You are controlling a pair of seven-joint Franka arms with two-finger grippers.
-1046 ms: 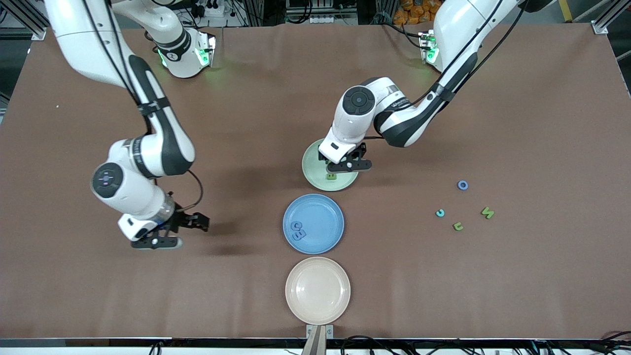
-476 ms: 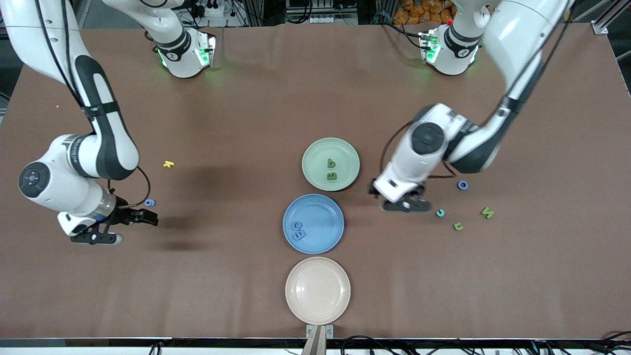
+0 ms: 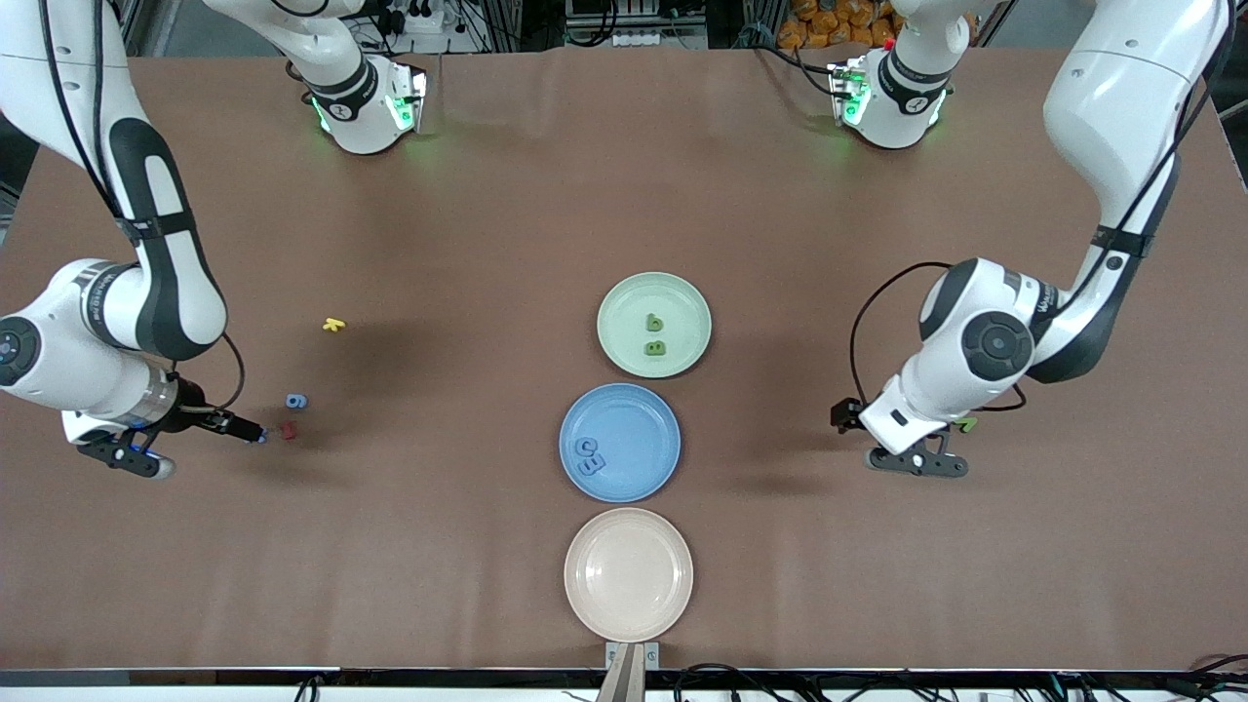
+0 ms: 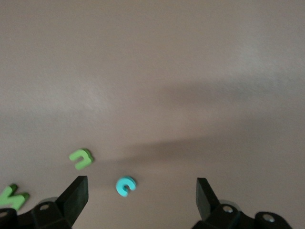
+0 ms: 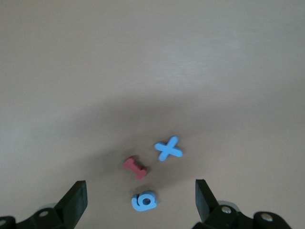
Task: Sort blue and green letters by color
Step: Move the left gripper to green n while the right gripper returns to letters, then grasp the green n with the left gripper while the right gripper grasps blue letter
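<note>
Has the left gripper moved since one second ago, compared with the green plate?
Yes. The left gripper has left the green plate and gone toward the left arm's end of the table; it now hangs open over the loose letters there.

Green plate [image 3: 682, 292], blue plate [image 3: 643, 468], beige plate [image 3: 629, 609] (all plain) on brown table [image 3: 487, 195].

One camera looks down across the bench [image 3: 487, 195] toward both bases; each wrist camera stares close between its jaws.
</note>
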